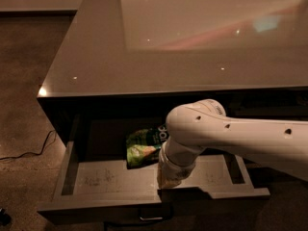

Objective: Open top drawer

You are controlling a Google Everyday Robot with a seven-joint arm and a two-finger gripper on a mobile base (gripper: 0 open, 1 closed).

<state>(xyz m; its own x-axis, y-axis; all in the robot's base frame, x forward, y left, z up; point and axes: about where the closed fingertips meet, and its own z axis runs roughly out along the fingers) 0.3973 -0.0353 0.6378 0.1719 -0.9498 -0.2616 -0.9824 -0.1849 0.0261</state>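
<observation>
Pulling further from the front edge, the gripper [169, 182], whose hold I cannot tell, might yank the top drawer [101, 179] off its runners.

The gripper [169, 179] sits over the front wall of the top drawer [96, 179]; its left floor lies free (a green bag [142, 147] blocks mid-back).

White rounded arm [240, 136]; gripper [167, 181] at top drawer [101, 179] front.
</observation>
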